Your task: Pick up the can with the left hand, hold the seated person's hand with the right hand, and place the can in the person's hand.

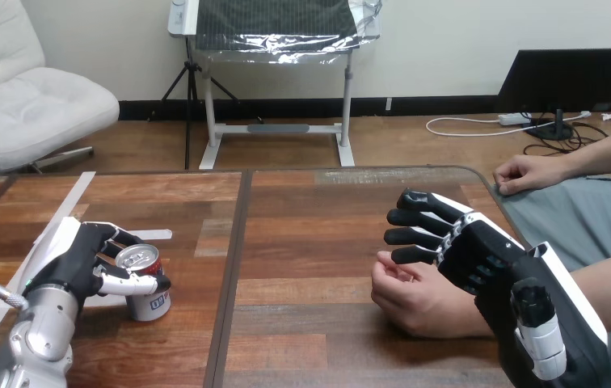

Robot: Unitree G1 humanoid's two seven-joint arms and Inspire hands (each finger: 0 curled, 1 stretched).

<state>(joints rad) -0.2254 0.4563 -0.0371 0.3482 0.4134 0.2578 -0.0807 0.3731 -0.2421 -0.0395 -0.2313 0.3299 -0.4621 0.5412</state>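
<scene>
A red and white can (150, 301) with a silver top stands upright on the wooden table (310, 242) at the near left. My left hand (72, 263) is wrapped round it, the thumb across its front and the fingers curled behind its rim. The person's hand (415, 297) rests loosely curled on the table at the near right. My right hand (488, 263) hovers well above its wrist and back. Its fingers (415, 236) stretch out straight to the left above the person's knuckles, and the thumb points toward me, not curled round anything.
The person's other hand (528, 173) rests in a fist at the table's far right edge. A dark seam (233, 267) runs down the tabletop between the can and the person's hand. Strips of pale tape (64, 206) lie at the left.
</scene>
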